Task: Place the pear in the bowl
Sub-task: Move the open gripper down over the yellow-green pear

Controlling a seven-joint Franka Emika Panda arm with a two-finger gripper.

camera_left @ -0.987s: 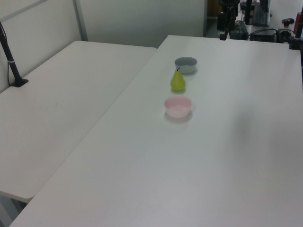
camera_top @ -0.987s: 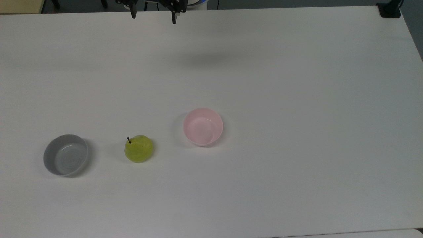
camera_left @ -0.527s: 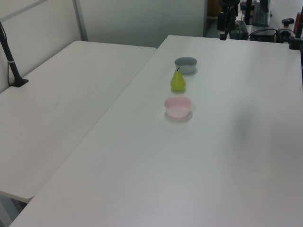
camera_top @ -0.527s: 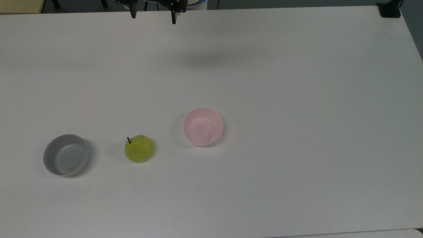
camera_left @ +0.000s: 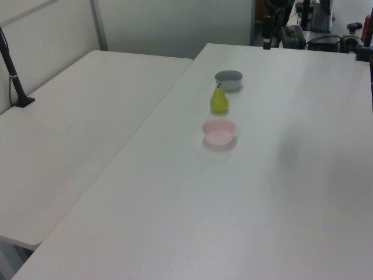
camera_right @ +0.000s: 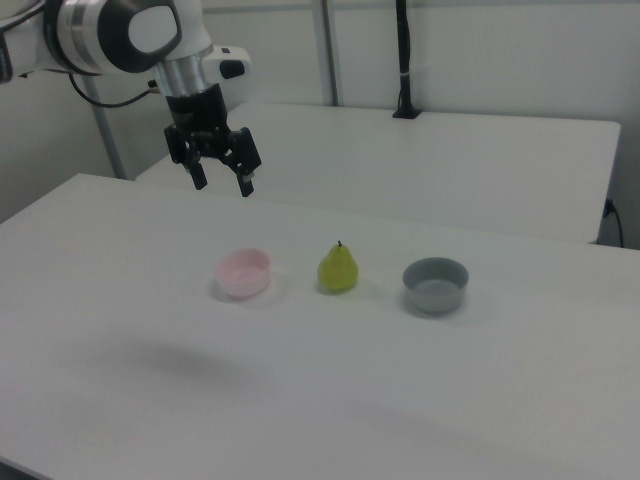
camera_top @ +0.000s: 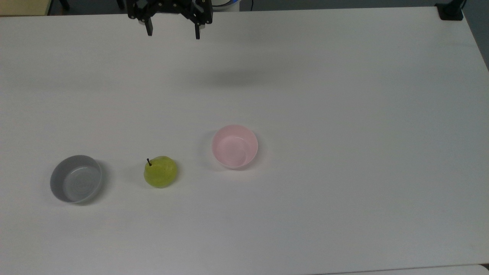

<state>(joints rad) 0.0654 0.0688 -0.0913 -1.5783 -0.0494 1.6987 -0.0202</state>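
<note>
The yellow-green pear (camera_top: 160, 172) (camera_left: 219, 100) (camera_right: 338, 269) stands upright on the white table, dark stem up, between two bowls. The pale pink bowl (camera_top: 234, 146) (camera_left: 219, 132) (camera_right: 244, 272) sits empty to the pear's right in the top view. My gripper (camera_top: 173, 35) (camera_right: 222, 184) hangs high above the table's far edge, well away from both, its black fingers spread open with nothing between them. In the left view one finger (camera_left: 267, 41) shows near the top edge.
A grey bowl (camera_top: 76, 183) (camera_left: 228, 79) (camera_right: 435, 284) sits empty on the pear's other side. A black mount (camera_top: 450, 11) clamps the table's corner at the top view's upper right. A second white table (camera_left: 70, 122) adjoins in the left view.
The gripper has come further over the table, lower in the top view and slightly to the top view's left. Pear and bowls have not moved.
</note>
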